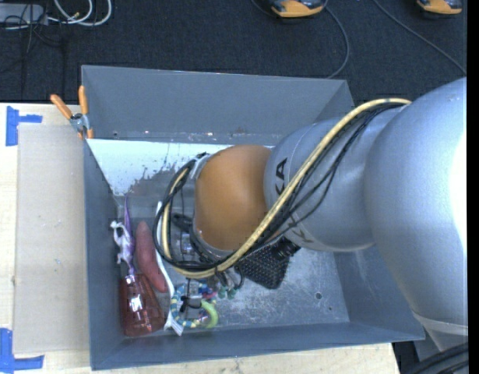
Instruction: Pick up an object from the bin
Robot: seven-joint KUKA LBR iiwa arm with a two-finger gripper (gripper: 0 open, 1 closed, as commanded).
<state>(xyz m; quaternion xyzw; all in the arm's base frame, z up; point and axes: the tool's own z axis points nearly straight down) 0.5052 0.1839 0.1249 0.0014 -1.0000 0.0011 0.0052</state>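
Observation:
My gripper [193, 299] is low in the bin's front left part, under the arm's orange cover. It stands over a small cluster of colourful bits with a pale green curved piece [210, 315] at the front wall. Just left of it lies a long pink thing [149, 259], and in front of that a dark red translucent thing [137, 308]. A black mesh thing [265, 268] lies to the right of the gripper, partly under the arm.
A white and purple thing [121, 238] lies against the bin's left wall, behind the pink one. The arm with its cables covers the bin's middle and right. Bare floor shows at the front right.

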